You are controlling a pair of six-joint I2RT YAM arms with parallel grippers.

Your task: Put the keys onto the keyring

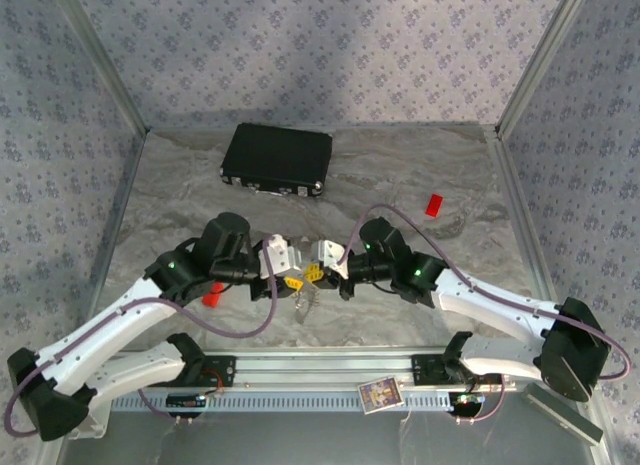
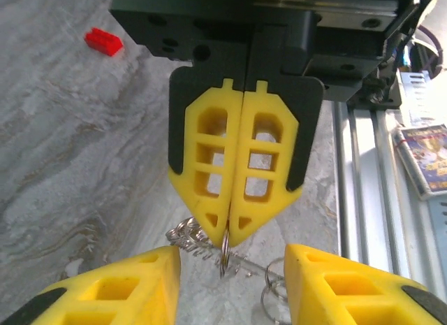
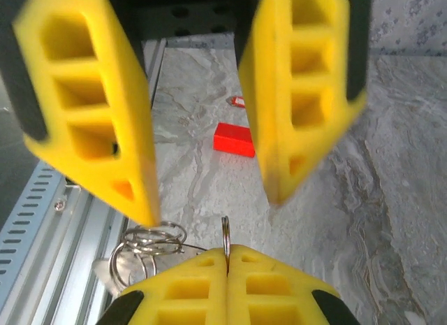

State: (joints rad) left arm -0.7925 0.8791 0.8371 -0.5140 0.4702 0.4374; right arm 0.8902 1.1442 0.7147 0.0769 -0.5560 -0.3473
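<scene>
While the right gripper has its yellow fingers pressed flat together on one thin loop of the keyring, the left gripper sits nose to nose with it. Its jaws are spread wide, one finger on either side of that pinch. The pinched loop stands edge-on right at the tips, low centre in the left wrist view. The rest of the keyring, a small tangle of wire coils, hangs just left of it, low over the grey table near the rail. I can't tell whether it touches down.

My read: this is the bit where the second hand has to get hold of the ring so it can be worked open. If I were driving, I'd bring the left in on the coils beside the pinch, not on the other gripper's fingertips, and close slowly. That wire is thin and slick, and I reckon it'll twist out sideways if it gets squeezed off-centre. The right shouldn't let go until the left clearly has metal.

Nothing looks threaded yet. Upper middle of the right wrist view, past the red block, there's a tiny red-and-white thing that might be one of the keys — too small to be sure.
</scene>
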